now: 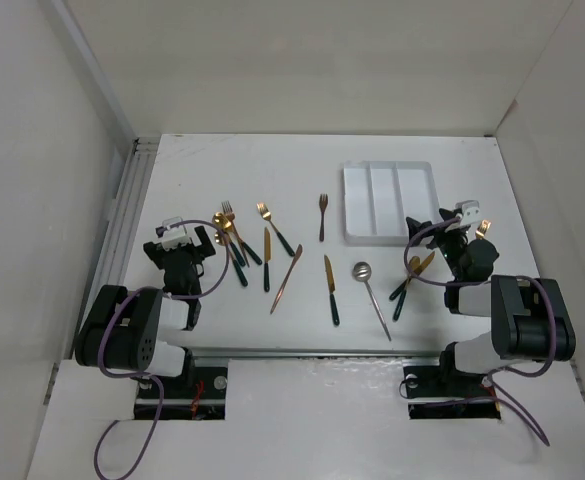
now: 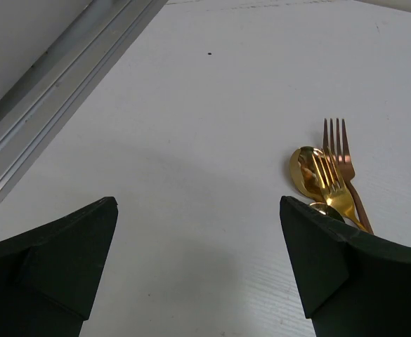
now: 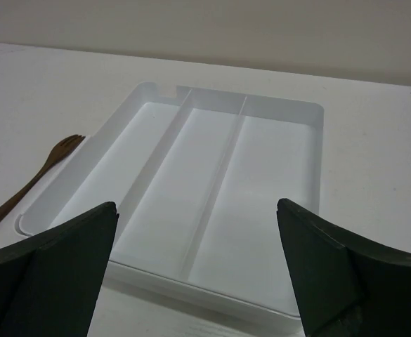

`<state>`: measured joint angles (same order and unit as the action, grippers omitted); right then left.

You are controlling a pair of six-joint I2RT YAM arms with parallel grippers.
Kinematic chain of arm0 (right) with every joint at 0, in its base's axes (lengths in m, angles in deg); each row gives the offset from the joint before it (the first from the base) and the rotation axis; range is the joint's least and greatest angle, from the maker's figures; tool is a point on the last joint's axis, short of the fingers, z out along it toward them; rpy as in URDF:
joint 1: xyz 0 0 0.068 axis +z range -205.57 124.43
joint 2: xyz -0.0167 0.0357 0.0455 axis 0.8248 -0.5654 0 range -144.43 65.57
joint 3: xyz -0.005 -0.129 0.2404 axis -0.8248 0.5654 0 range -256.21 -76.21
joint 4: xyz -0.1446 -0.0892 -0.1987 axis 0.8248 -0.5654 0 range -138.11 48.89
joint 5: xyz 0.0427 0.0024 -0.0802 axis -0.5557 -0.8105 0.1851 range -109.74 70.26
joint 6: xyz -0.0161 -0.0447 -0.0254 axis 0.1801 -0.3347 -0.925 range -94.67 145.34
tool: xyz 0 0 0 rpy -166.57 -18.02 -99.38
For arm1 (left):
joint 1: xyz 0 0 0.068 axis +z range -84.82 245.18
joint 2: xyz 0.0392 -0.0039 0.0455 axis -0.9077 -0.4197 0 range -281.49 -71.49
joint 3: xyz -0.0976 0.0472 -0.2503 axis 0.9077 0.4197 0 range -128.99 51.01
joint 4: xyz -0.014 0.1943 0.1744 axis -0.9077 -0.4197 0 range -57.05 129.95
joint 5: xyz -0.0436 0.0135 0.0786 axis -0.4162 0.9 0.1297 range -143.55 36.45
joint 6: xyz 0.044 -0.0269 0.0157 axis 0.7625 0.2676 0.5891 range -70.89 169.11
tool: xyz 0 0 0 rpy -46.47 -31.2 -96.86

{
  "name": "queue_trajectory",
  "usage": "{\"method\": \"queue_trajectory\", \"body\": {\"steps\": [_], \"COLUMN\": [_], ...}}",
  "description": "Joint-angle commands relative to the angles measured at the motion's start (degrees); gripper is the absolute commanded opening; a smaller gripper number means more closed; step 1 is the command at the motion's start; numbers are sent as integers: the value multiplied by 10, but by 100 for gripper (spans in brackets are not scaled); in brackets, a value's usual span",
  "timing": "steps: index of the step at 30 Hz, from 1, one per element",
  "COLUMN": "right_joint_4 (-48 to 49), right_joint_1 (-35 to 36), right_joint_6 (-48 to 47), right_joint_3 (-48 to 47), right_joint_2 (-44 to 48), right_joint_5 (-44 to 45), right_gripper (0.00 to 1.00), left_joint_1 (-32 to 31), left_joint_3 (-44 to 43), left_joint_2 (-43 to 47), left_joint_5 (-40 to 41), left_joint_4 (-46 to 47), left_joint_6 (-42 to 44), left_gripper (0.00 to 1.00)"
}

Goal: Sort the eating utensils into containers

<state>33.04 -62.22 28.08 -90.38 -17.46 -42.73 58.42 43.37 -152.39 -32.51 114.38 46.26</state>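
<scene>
The eating utensils lie scattered on the white table in the top view. A cluster of gold forks and spoons with green handles (image 1: 230, 240) lies at the left. Further right lie a copper knife (image 1: 286, 278), a gold knife (image 1: 330, 288) and a silver spoon (image 1: 370, 295). The white three-compartment tray (image 1: 387, 232) stands at the back right with nothing in it. My left gripper (image 1: 204, 240) (image 2: 197, 203) is open over bare table, just left of a gold spoon (image 2: 307, 172) and a copper fork (image 2: 342, 151). My right gripper (image 1: 427, 225) (image 3: 195, 203) is open at the tray's (image 3: 212, 298) near edge.
A dark fork (image 1: 323, 216) (image 3: 29, 186) lies just left of the tray. Two green-handled utensils (image 1: 410, 278) and a gold fork head (image 1: 482, 228) lie close to the right arm. A metal rail (image 2: 57, 77) runs along the table's left edge, with walls beyond.
</scene>
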Motion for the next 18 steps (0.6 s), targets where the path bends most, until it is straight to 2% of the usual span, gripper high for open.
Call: {"method": "queue_trajectory", "body": {"steps": [1,5,7,8,9,11,12,13,14,15,16,17,18], "right_joint_4": [40,-66,-208,-315,-356,-442,-460,-477,-493,-535,-565,-594,-614], "right_joint_1": [5,52,68,74,79,112,123,137,137,145,145,152,152], "right_joint_6": [-6,-27,-43,-66,-94,-179,-202,-222,-241,-293,-330,-365,-407], "right_joint_3": [-16,-44,-128,-159,-187,-259,-282,-305,-353,-379,-404,-448,-462], "right_joint_2": [8,58,98,126,140,182,191,198,198,198,184,171,136], "right_joint_5": [-4,65,88,95,103,162,200,283,326,364,423,456,501], "right_gripper": [100,100,100,100,100,100,100,100,100,100,100,100,100], "left_joint_1": [-4,-4,-4,-4,-4,-4,-4,-4,-4,-4,-4,-4,-10], "left_joint_3": [-4,-4,-4,-4,12,20,20,-4,-36,-78,-175,-223,-265], "left_joint_2": [12,12,12,17,22,43,89,121,152,178,198,198,190], "left_joint_5": [6,6,-20,-47,-91,-102,-112,-135,-160,-206,-316,-352,-365], "left_joint_4": [155,155,155,160,171,182,154,105,-50,-140,-230,-374,-425], "left_joint_6": [-2,-2,10,25,49,57,57,64,79,125,190,286,303], "left_gripper": [100,100,100,100,100,100,100,100,100,100,100,100,100]}}
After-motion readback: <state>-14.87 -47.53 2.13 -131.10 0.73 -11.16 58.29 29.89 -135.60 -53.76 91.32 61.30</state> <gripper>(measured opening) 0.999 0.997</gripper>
